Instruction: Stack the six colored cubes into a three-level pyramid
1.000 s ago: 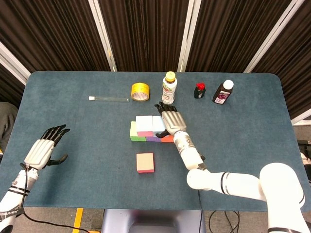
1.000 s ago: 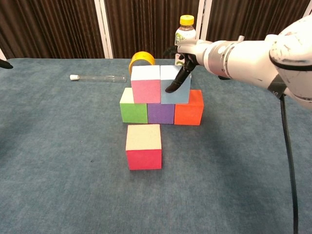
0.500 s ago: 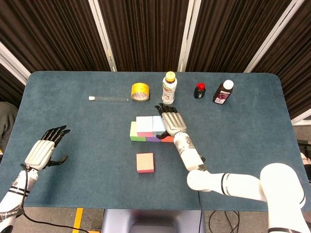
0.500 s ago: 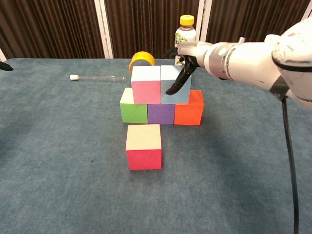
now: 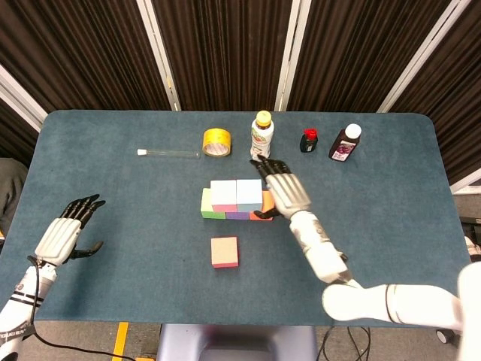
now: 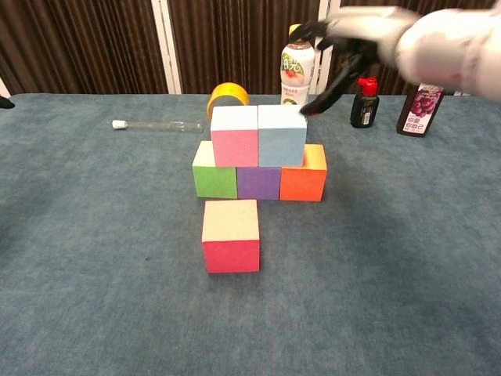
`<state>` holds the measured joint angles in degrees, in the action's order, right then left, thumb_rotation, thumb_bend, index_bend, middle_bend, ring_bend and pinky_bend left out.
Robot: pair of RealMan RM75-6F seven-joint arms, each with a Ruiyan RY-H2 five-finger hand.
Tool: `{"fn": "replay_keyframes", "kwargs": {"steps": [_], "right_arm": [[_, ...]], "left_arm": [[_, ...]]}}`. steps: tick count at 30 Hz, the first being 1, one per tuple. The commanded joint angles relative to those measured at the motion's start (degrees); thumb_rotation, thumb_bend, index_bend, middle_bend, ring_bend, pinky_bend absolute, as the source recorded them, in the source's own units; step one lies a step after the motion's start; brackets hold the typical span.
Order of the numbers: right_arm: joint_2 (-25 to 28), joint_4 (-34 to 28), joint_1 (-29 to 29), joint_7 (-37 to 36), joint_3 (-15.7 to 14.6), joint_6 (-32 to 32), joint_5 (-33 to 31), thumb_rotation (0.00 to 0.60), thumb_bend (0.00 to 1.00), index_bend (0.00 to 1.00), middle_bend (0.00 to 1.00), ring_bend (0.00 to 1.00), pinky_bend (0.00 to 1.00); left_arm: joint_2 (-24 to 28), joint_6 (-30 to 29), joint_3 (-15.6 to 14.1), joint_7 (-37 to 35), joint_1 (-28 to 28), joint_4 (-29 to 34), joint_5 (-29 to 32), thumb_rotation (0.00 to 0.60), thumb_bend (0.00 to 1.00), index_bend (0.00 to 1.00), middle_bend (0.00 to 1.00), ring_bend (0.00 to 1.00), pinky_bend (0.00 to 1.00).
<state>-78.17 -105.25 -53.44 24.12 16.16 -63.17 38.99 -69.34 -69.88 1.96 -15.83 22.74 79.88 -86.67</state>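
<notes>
The desk (image 5: 113,248) is a broad rounded slab covered in dark teal, felt-like cloth, backed by dark pleated curtains with pale vertical strips.

On it, five foam-looking cubes with matte faces stand in two levels. The bottom row runs green cube (image 6: 214,178), purple cube (image 6: 258,182), orange cube (image 6: 304,180), touching side by side. On top sit the pink cube (image 6: 236,142) and the light blue cube (image 6: 282,141), also touching. The sixth, a red cube (image 6: 231,244) with a tan top face, stands alone on the cloth just in front of the stack.

The right robot hand (image 5: 285,189), silver-backed with black fingers, hovers above the stack's right end; its fingers are spread and it holds nothing. In the chest view it appears blurred, above and behind the light blue cube. The left robot hand (image 5: 66,232) hangs near the desk's left edge, fingers apart and empty.

Behind the stack stand a plastic drink bottle (image 6: 297,69) with a yellow cap and a printed label too small to read, a dark bottle (image 6: 416,106) with a grape picture, a small black bottle (image 6: 364,102) with a red cap, a roll of yellow tape (image 6: 227,97) on edge, and a clear tube (image 6: 156,125) lying flat.
</notes>
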Motion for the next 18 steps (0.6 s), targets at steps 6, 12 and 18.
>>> {"fn": "replay_keyframes", "kwargs": {"steps": [6,12,18], "right_arm": [[13.38,-9.09,12.41,-7.97,-5.03,-6.69,11.63,0.600,0.27,0.03,0.06,0.00,0.10],[17.17,-7.41,17.63,-15.25,-7.29,-5.22,15.72,0.600,0.27,0.03,0.06,0.00,0.11],[18.79,-4.01,21.11,-21.69,-8.14,-3.72,19.22,0.600,0.27,0.03,0.06,0.00,0.12]], "left_arm": [[0.56,1.81,-3.66,-2.80,2.25,5.90,-7.48,0.600,0.31,0.21,0.13,0.12,0.19],[-2.33,8.14,-4.30,-2.60,6.90,8.82,-9.61,0.600,0.31,0.19,0.14,0.14,0.19],[-7.31,14.66,-1.45,-0.29,11.16,9.10,-5.21,0.600,0.31,0.14,0.12,0.13,0.19]]}}
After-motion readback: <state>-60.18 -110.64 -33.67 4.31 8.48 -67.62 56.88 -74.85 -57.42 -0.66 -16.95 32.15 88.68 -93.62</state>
